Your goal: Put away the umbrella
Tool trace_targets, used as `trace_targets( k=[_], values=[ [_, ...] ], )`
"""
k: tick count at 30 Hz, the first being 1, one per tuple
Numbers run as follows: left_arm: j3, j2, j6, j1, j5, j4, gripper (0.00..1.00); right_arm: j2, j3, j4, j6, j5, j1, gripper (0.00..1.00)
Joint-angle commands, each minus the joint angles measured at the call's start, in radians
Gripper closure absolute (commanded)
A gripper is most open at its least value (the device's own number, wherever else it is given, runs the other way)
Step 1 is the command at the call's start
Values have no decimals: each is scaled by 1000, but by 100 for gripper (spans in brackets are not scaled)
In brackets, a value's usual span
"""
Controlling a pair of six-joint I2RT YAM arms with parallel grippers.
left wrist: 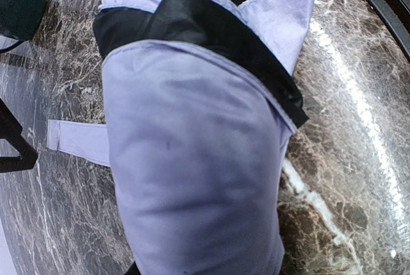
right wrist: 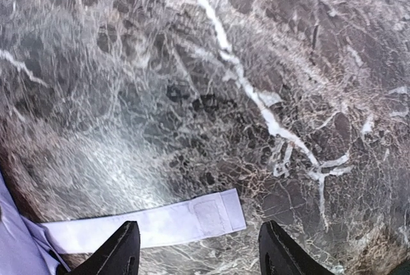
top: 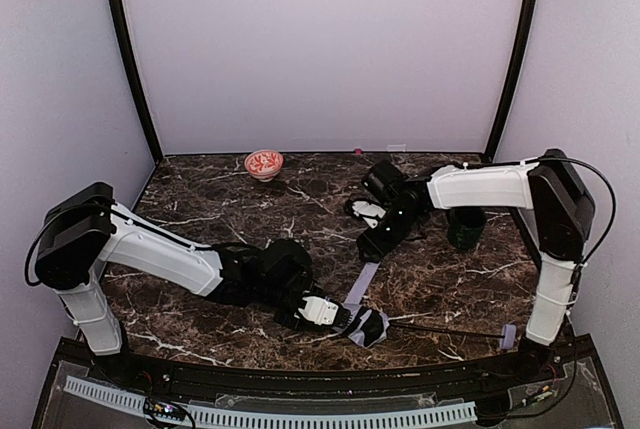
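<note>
The umbrella (top: 368,327) lies folded near the table's front edge, a bundle of lavender fabric with black lining. Its thin black shaft (top: 450,332) runs right to a small lavender handle (top: 508,335). My left gripper (top: 338,316) is shut on the bundle. The fabric (left wrist: 192,159) fills the left wrist view and hides the fingers. The umbrella's lavender strap (top: 362,285) lies flat on the marble, running up and away from the bundle. My right gripper (right wrist: 202,252) hovers open just above the strap's free end (right wrist: 211,217), one fingertip (right wrist: 128,249) on either side.
A dark green mug (top: 465,229) stands behind the right forearm, and shows again at the corner of the left wrist view (left wrist: 19,9). A red patterned bowl (top: 264,163) sits at the back of the marble table (top: 200,209). A black rail (top: 300,381) borders the front edge.
</note>
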Motion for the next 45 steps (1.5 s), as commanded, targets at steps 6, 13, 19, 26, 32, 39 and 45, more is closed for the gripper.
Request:
trace_targets(
  k=[6, 13, 19, 26, 32, 39, 45],
  values=[
    [-58, 45, 44, -15, -11, -232, 100, 51, -47, 7, -165, -58, -20, 35],
    [-54, 44, 41, -16, -9, -231, 100, 119, -43, 4, -212, -3, -27, 37],
    [-54, 43, 36, -17, -8, -232, 100, 134, -45, 2, -232, -16, -32, 47],
    [-54, 48, 34, -18, -23, -234, 100, 122, -60, -4, -215, -112, -31, 94],
    [-52, 35, 25, -20, -49, -221, 100, 63, -61, 8, -177, -144, -43, 100],
    [-58, -66, 66, -32, -77, -175, 100, -71, -16, 156, -97, -41, -97, 100],
    [-39, -65, 127, -63, -92, -197, 100, -138, -27, 271, -99, 62, -97, 100]
  ],
)
